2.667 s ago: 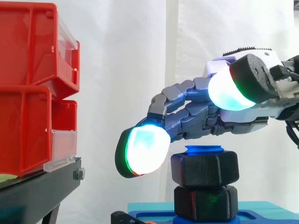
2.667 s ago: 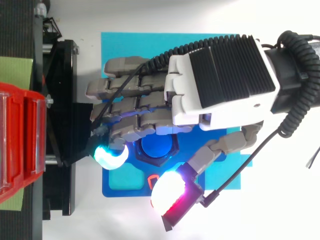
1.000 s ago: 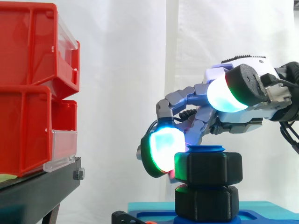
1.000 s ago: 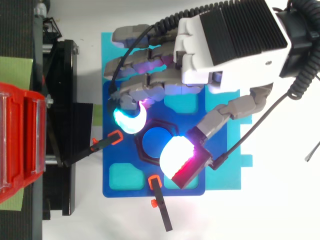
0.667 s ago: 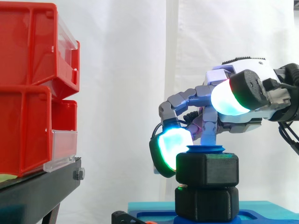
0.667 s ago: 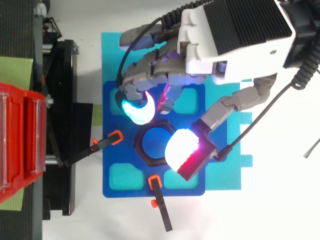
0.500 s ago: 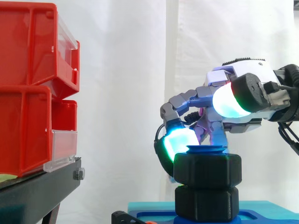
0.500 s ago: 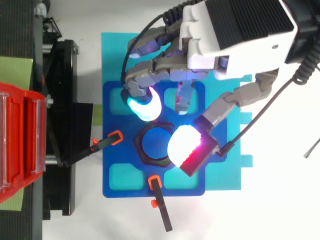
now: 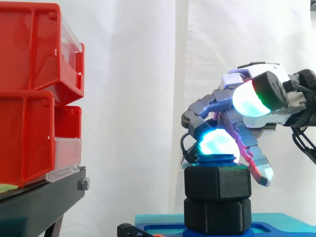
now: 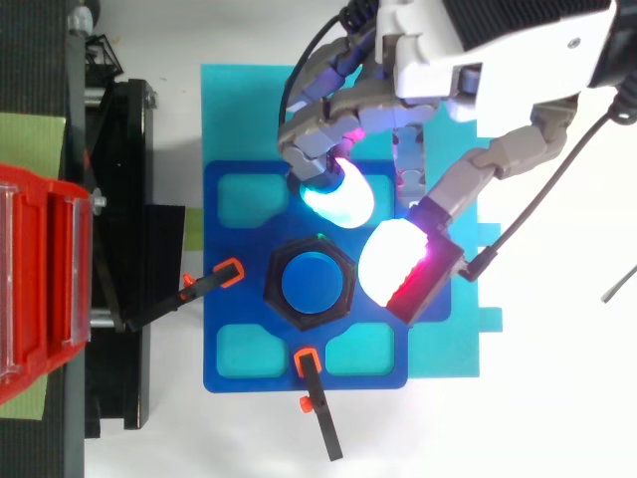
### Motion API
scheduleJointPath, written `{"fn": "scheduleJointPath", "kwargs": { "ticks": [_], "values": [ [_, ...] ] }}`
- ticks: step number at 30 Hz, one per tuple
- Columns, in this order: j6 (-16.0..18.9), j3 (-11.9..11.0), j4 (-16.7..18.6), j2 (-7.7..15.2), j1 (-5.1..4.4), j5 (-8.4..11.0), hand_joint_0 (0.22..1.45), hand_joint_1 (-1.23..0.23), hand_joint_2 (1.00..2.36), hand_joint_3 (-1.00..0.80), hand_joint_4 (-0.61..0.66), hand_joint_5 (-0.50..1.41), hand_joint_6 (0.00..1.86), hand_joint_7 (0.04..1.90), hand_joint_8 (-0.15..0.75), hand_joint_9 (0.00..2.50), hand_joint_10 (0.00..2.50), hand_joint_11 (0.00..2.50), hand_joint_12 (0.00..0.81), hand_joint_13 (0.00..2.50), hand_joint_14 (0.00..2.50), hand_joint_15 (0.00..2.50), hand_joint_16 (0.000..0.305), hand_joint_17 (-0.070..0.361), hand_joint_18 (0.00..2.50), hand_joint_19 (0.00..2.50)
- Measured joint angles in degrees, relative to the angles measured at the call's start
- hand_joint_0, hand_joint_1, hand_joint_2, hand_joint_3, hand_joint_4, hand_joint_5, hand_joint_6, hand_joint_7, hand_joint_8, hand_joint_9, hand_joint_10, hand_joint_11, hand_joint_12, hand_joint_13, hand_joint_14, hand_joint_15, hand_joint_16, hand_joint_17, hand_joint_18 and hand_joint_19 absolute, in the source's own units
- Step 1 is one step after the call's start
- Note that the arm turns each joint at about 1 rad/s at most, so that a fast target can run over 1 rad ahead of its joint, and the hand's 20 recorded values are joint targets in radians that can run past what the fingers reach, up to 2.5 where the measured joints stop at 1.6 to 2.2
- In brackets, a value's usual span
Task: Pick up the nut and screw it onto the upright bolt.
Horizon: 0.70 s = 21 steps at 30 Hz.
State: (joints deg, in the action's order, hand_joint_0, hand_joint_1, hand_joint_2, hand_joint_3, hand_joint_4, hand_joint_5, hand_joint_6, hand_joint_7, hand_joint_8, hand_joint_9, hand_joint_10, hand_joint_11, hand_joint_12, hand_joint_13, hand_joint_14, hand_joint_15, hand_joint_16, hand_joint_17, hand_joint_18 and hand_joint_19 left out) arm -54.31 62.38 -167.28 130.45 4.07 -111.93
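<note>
1. Location: the nut (image 9: 217,183) is black and hexagonal and sits on the upright bolt (image 9: 216,159). The bolt's blue top shows just above it. Directly under the nut is a lower hex body (image 9: 216,216) of similar size. The bolt stands in a blue base plate (image 10: 239,299) on a teal mat (image 10: 239,100).
2. Robot hand (image 10: 468,60): it is spread, with bent fingers, and grips nothing. From above, its cyan fingertip (image 10: 338,197) lies just beyond one side of the nut. The thumb pad (image 10: 390,261) lies just beside another side. In the side view both pads ride above the nut's flats.
3. Handling, as a judgement:
   - The nut looks rigid, matte and probably light moulded plastic, so it is not fragile and is unlikely to slip.
   - The best hold is across two opposite flats at mid-height, thumb pad against fingertip.
   - The nut should be kept level, since a tilted nut would likely bind on the thread.
4. Hidden or unclear:
   - The thread is concealed inside the nut.
   - It cannot be told whether the nut is seated tight on the lower hex body.
   - It cannot be told whether that body is a second nut or a fixed part.
   - The side view does not settle whether the cyan fingertip touches the bolt top.
   - The base plate is cut off at the lower edge of the side view.
</note>
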Motion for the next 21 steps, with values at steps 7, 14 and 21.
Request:
{"fn": "scheduleJointPath", "kwargs": {
  "ticks": [7,14,21],
  "values": [
    [1.8,-2.2,-0.2,0.0,0.96,-2.16,0.48,-0.36,1.00,-0.50,0.20,0.02,0.51,1.13,0.212,1.49,0.00,0.00,0.187,0.89,0.00,0.00,0.014,0.031,0.49,0.00],
    [2.1,-2.9,-0.1,0.0,1.25,-2.76,0.47,-0.36,1.00,-0.50,0.23,-0.07,0.50,0.85,0.222,1.19,0.00,0.00,0.229,0.71,0.00,0.00,0.023,0.052,0.31,0.00],
    [2.1,-2.8,1.7,0.1,0.58,-2.78,0.45,-0.33,1.00,-0.50,0.15,-0.16,0.50,0.64,0.218,0.70,0.00,0.00,0.285,0.39,0.00,0.00,0.029,0.064,0.00,0.00]
  ]
}}
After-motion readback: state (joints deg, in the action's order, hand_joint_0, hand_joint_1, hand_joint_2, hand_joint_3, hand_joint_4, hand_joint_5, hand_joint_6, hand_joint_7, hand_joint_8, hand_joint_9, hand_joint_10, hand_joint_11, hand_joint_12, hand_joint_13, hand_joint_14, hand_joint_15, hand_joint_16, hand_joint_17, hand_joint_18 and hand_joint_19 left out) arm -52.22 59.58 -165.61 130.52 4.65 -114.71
